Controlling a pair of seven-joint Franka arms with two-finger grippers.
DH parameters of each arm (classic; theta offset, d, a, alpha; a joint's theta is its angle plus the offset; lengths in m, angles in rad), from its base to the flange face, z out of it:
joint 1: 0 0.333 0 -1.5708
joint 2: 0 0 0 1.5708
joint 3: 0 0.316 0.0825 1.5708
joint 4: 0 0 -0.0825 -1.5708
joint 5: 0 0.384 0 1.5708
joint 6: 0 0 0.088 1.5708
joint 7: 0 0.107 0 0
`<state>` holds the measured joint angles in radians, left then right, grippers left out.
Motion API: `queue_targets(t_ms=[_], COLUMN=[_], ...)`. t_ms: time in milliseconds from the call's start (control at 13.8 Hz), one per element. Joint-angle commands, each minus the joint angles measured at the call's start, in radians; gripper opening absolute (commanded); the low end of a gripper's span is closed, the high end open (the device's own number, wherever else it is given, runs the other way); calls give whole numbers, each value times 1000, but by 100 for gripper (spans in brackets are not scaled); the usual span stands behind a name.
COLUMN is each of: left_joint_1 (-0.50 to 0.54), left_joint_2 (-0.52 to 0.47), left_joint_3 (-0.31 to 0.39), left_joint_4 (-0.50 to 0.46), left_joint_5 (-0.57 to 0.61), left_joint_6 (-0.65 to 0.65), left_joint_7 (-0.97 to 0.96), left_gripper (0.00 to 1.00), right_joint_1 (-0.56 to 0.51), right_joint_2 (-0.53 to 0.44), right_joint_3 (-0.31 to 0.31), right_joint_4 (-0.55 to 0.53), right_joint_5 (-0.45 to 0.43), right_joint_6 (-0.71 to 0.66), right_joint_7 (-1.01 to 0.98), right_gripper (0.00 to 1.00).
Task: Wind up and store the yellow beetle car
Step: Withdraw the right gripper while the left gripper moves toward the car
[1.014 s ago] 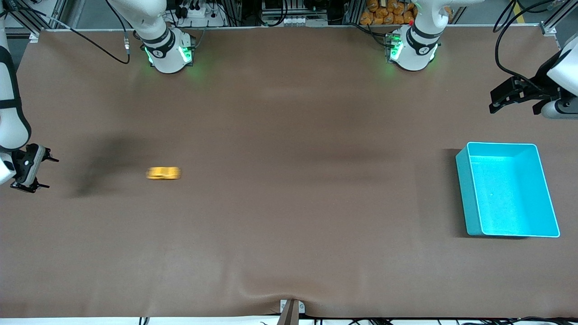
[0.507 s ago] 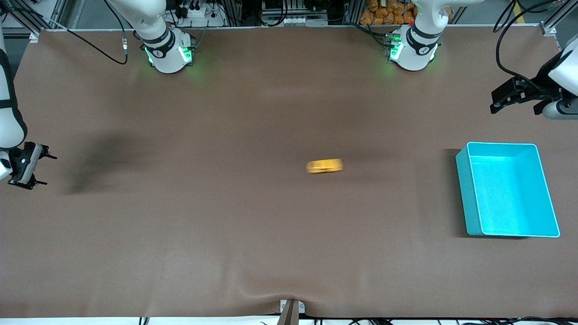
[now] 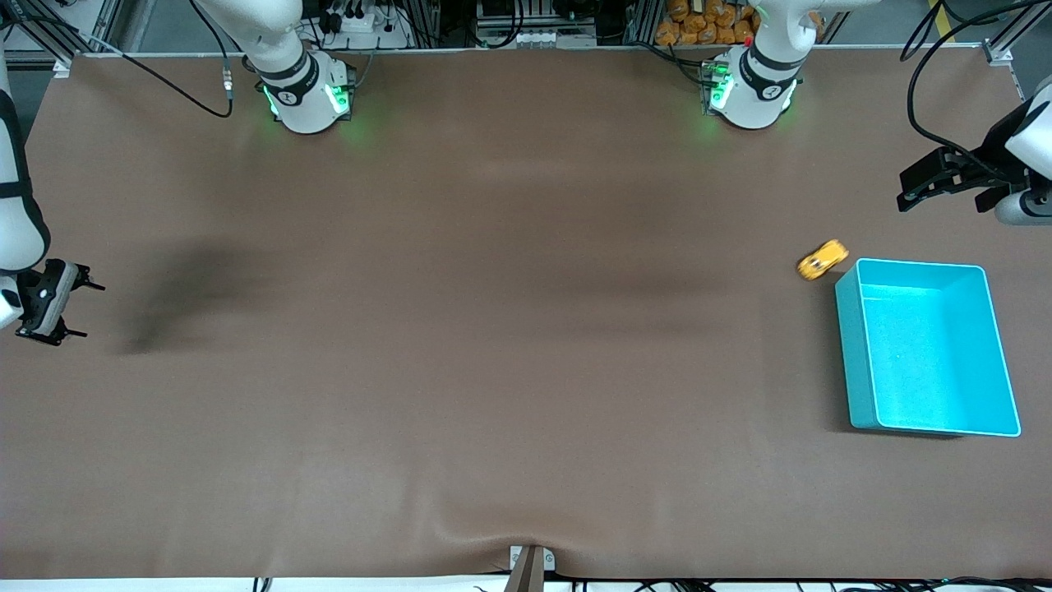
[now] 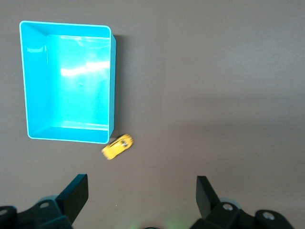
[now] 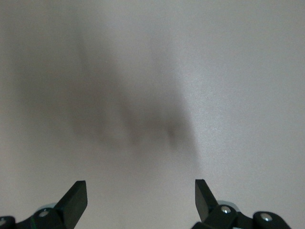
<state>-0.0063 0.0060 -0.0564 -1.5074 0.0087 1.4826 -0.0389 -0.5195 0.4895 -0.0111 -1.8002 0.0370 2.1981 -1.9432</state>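
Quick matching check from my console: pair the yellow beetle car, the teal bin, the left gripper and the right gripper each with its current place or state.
Things:
1. yellow beetle car
2. teal bin
3. left gripper
4. right gripper

Places or states:
A. open, up over the table edge at the right arm's end
B. on the table, tilted, at an outer corner of the bin
C. open, up over the table near the car
D. on the table at the left arm's end, nothing inside

Pairs: 1-B, 2-D, 3-C, 4-A

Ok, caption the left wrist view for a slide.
Open left tool over the table, car at a corner of the bin.
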Motion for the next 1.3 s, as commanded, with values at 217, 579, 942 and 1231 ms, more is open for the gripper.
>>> queue_targets(t_ms=[217, 579, 942, 1231], left_joint_1=[37, 97, 117, 193], left_joint_2=[11, 0, -43, -132], left_joint_3=[-2, -5, -2, -2], left_joint_4=[-2, -30, -100, -235], left_joint_5=[-7, -16, -15, -3], left_joint_6=[-7, -64, -64, -55], left_joint_7=[-15, -64, -67, -81], left_gripper=[100, 100, 100, 100], right_joint_1=[13, 107, 263, 377], right_joint_2=[-5, -17, -87, -155], right_joint_3=[17, 16, 16, 16], right_joint_4=[41, 195, 260, 314], right_joint_5=[110, 109, 106, 98], right_joint_6=[-17, -234, -357, -437], right_joint_7=[71, 307, 625, 834], right_gripper=[100, 100, 100, 100])
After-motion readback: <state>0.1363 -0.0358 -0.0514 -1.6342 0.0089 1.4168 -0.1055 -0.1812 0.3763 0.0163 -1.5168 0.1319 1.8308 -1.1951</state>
